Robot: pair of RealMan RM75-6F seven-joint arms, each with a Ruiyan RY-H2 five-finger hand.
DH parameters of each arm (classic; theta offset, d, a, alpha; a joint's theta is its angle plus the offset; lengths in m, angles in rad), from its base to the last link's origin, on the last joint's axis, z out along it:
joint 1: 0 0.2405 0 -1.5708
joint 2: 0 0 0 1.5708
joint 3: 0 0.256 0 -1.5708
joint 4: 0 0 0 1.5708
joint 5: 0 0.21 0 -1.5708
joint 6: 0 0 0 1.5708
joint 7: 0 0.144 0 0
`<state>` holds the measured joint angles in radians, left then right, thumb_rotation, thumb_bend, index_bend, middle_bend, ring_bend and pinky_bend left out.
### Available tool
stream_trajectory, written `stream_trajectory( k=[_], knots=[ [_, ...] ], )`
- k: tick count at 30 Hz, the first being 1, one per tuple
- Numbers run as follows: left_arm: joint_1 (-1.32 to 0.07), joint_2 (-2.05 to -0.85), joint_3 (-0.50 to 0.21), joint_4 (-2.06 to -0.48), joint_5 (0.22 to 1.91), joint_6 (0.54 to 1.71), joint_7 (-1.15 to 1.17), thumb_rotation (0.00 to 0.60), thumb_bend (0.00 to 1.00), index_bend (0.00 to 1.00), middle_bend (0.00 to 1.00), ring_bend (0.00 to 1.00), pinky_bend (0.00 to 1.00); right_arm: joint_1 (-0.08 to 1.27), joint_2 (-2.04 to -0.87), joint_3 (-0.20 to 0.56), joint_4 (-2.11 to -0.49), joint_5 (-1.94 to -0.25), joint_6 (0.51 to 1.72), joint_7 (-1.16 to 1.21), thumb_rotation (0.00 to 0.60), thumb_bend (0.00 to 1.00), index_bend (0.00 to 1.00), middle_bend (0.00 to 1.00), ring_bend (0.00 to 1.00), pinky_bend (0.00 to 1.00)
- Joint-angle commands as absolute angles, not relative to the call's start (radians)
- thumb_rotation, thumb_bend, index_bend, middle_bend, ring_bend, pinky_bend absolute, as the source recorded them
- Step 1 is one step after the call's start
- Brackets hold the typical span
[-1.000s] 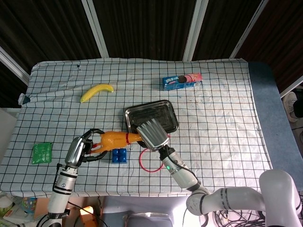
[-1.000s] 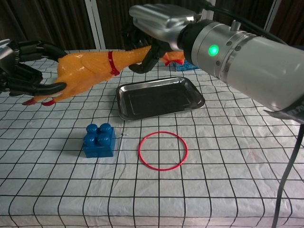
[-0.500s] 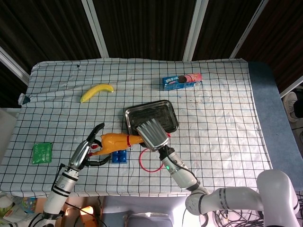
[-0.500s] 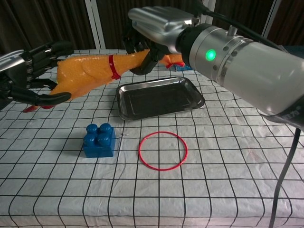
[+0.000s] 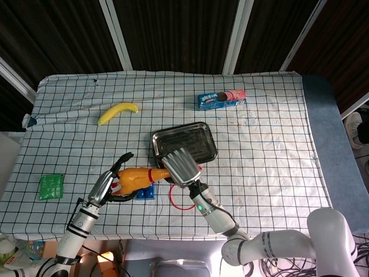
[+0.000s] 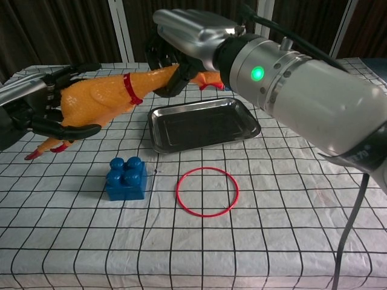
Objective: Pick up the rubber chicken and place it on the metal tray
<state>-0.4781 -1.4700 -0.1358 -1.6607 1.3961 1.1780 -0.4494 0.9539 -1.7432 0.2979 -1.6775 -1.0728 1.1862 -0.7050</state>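
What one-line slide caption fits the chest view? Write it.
Right hand holds the rubber chicken aloft beside the metal tray.

A checked tablecloth (image 5: pixel 265 144) bears a metal tray (image 5: pixel 203 134), banana (image 5: pixel 117 112), blue block (image 6: pixel 126 178), red ring (image 6: pixel 207 191), biscuit packet (image 5: pixel 221 99) and green packet (image 5: pixel 51 186).

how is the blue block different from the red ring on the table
The blue block is a chunky, solid brick with studs on top; the red ring is a thin, flat, open hoop. The block stands left of the ring and rises higher. Both rest on the checked cloth in front of the metal tray.
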Motion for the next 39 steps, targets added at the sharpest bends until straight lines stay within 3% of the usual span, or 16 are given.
stream_trajectory(
  k=[1, 2, 4, 7, 15, 19, 20, 21, 23, 24, 25, 27, 30, 39],
  knots=[
    [-0.469, -1.520, -0.174, -1.650, 1.337, 1.211, -0.396, 0.600, 0.31, 0.35, 0.54, 0.52, 0.75, 0.953, -1.744, 0.301, -1.683, -1.068, 1.189, -0.708, 0.600, 0.56, 0.94, 0.74, 0.74, 0.80],
    [-0.466, -1.531, -0.180, -1.649, 1.328, 1.222, -0.383, 0.600, 0.34, 0.43, 0.61, 0.58, 0.80, 0.952, -1.744, 0.301, -1.684, -1.067, 1.190, -0.709, 0.600, 0.56, 0.94, 0.74, 0.74, 0.80],
    [-0.457, -1.551, -0.194, -1.646, 1.312, 1.249, -0.361, 0.600, 0.55, 0.65, 0.80, 0.74, 0.94, 0.951, -1.740, 0.304, -1.689, -1.060, 1.191, -0.713, 0.600, 0.56, 0.94, 0.74, 0.74, 0.80],
    [-0.449, -1.571, -0.204, -1.640, 1.305, 1.278, -0.325, 0.600, 0.75, 0.76, 0.91, 0.85, 1.00, 0.949, -1.734, 0.305, -1.692, -1.052, 1.192, -0.721, 0.600, 0.56, 0.94, 0.74, 0.74, 0.80],
    [-0.437, -1.615, -0.195, -1.613, 1.349, 1.341, -0.232, 0.600, 0.81, 0.81, 0.96, 0.89, 1.00, 0.946, -1.727, 0.301, -1.692, -1.043, 1.188, -0.722, 0.600, 0.56, 0.94, 0.74, 0.75, 0.80],
    [-0.438, -1.607, -0.186, -1.613, 1.365, 1.333, -0.223, 0.600, 0.69, 0.79, 0.95, 0.86, 1.00, 0.944, -1.724, 0.301, -1.693, -1.046, 1.190, -0.719, 0.600, 0.56, 0.94, 0.74, 0.74, 0.80],
    [-0.439, -1.604, -0.183, -1.604, 1.380, 1.337, -0.213, 0.600, 0.64, 0.77, 0.92, 0.82, 0.99, 0.944, -1.722, 0.301, -1.694, -1.046, 1.190, -0.719, 0.600, 0.56, 0.94, 0.74, 0.75, 0.80],
    [-0.442, -1.600, -0.172, -1.589, 1.403, 1.337, -0.202, 0.600, 0.55, 0.64, 0.81, 0.69, 0.91, 0.943, -1.720, 0.301, -1.695, -1.047, 1.191, -0.719, 0.600, 0.56, 0.94, 0.74, 0.74, 0.80],
    [-0.449, -1.578, -0.144, -1.581, 1.428, 1.306, -0.206, 0.600, 0.45, 0.32, 0.49, 0.41, 0.65, 0.941, -1.714, 0.302, -1.696, -1.048, 1.193, -0.718, 0.600, 0.56, 0.94, 0.74, 0.75, 0.80],
    [-0.453, -1.561, -0.137, -1.586, 1.431, 1.288, -0.215, 0.600, 0.41, 0.15, 0.28, 0.23, 0.45, 0.939, -1.711, 0.302, -1.697, -1.047, 1.194, -0.716, 0.600, 0.56, 0.94, 0.74, 0.75, 0.80],
    [-0.456, -1.550, -0.135, -1.589, 1.434, 1.278, -0.219, 0.600, 0.37, 0.04, 0.12, 0.09, 0.28, 0.937, -1.707, 0.303, -1.697, -1.046, 1.193, -0.714, 0.600, 0.56, 0.94, 0.74, 0.75, 0.80],
    [-0.456, -1.537, -0.136, -1.589, 1.444, 1.279, -0.235, 0.600, 0.32, 0.00, 0.01, 0.00, 0.10, 0.933, -1.698, 0.302, -1.697, -1.046, 1.193, -0.711, 0.600, 0.56, 0.94, 0.74, 0.75, 0.80],
    [-0.458, -1.520, -0.128, -1.588, 1.464, 1.276, -0.257, 0.600, 0.24, 0.00, 0.00, 0.00, 0.00, 0.926, -1.683, 0.296, -1.698, -1.050, 1.191, -0.704, 0.600, 0.56, 0.94, 0.74, 0.74, 0.80],
    [-0.446, -1.452, -0.121, -1.596, 1.493, 1.291, -0.308, 0.600, 0.19, 0.00, 0.00, 0.00, 0.00, 0.874, -1.623, 0.259, -1.625, -1.100, 1.182, -0.600, 0.600, 0.56, 0.94, 0.74, 0.74, 0.80]
  ],
)
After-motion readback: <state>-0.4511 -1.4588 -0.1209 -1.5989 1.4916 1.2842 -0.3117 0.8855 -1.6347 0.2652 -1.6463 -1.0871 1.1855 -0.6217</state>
